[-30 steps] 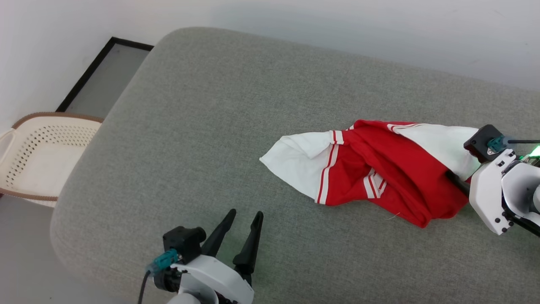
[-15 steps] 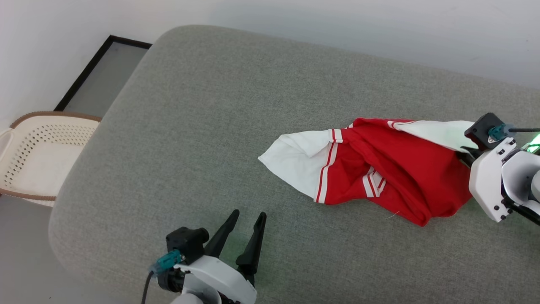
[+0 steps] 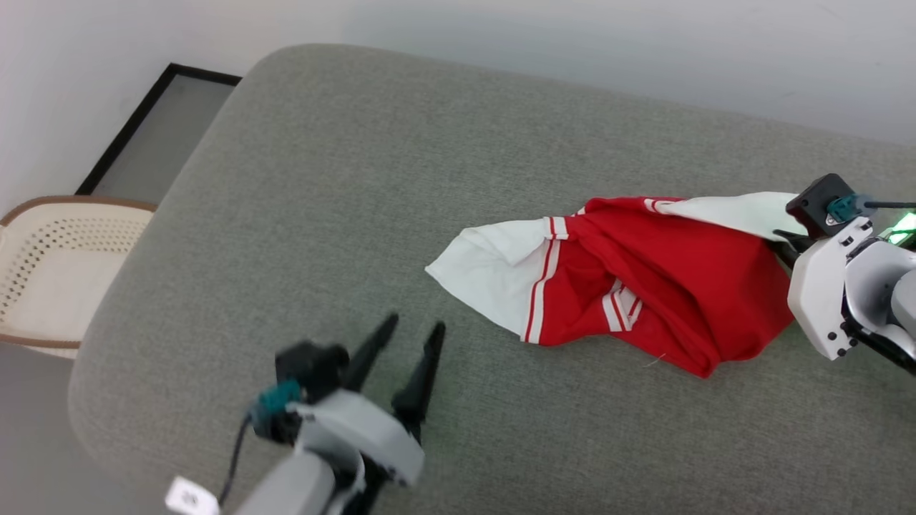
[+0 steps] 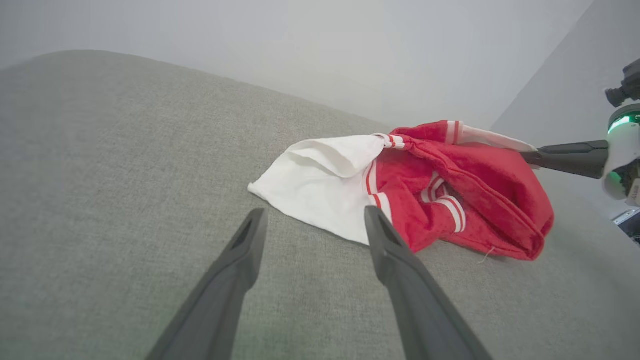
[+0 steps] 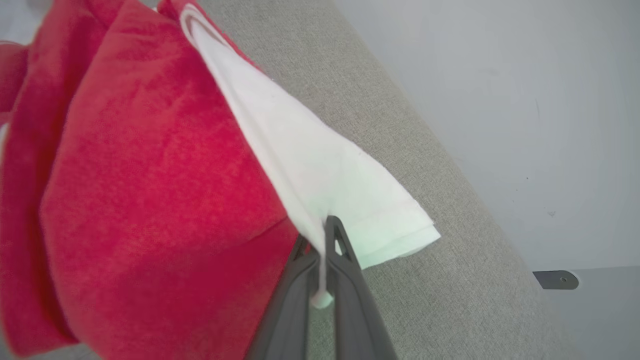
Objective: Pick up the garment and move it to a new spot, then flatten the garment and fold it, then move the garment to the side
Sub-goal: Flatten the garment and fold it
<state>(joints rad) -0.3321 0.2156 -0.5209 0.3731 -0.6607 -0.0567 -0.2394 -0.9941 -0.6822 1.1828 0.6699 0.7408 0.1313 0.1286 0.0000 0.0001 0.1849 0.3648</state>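
Right gripper [image 5: 320,235] was clamped on the garment [image 3: 644,272], a pinch made plain by its wrist view but masked in the head view. The garment was laid on a cushion [image 3: 322,179], left gripper [image 3: 413,324] held apart nearby.

You've got a big grey fabric cushion [image 3: 343,186] across most of the head view. Its top-left corner is rounded and the weave is fine and even. Behind it is a plain white wall [image 3: 544,36], matte. Left of the cushion, down low, there's a cream basket [image 3: 43,243] w/ punched holes and a brown rim, sitting on grey floor [image 3: 28,443]. Btwn basket and wall is a dark-framed grey panel [image 3: 143,136], at the wall's foot. In the right wrist view there's a small grey plate [image 5: 556,280] beyond the cushion's edge, on a grey surface; can't tell if that's wall or floor. Light is soft, diffuse, approx even, and shadows are faint.
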